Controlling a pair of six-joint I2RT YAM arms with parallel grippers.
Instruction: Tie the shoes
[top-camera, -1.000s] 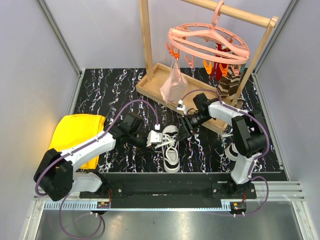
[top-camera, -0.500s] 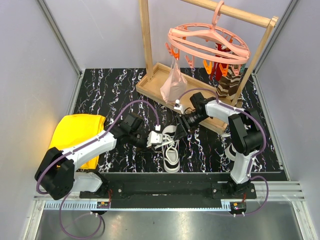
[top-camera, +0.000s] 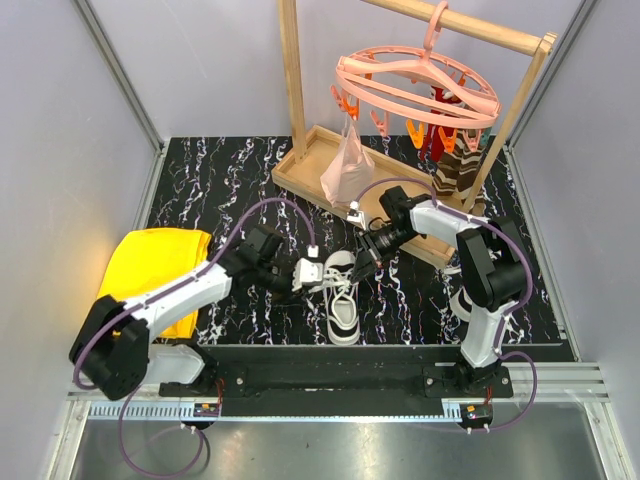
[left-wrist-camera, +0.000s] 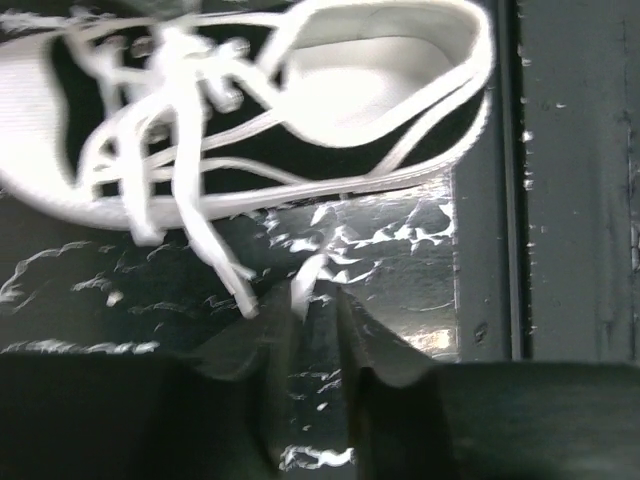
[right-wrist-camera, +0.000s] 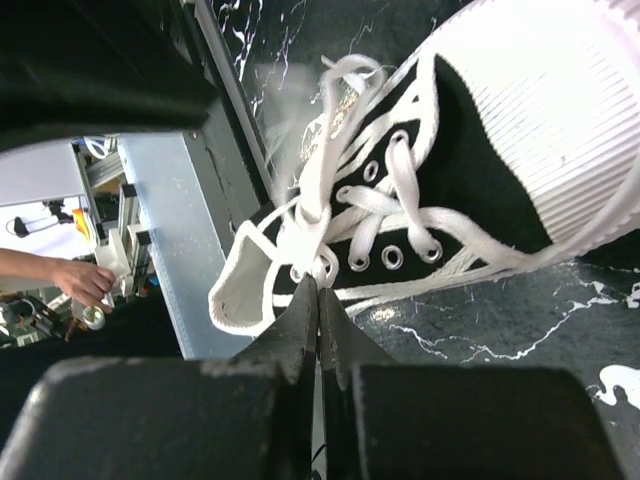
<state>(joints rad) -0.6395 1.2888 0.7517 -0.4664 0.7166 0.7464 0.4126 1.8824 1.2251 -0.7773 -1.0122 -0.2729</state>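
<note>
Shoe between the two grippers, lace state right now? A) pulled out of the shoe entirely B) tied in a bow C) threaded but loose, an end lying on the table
C: in the left wrist view the laces are threaded through the shoe with no bow, and a loose end trails onto the table.

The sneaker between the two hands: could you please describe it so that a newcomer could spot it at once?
On the black marbled table, in front of the wooden rack, a black sneaker with white trim lies near the front edge. Unlike its mate, half hidden by the right arm, it sits mid-table with loose laces.
</note>
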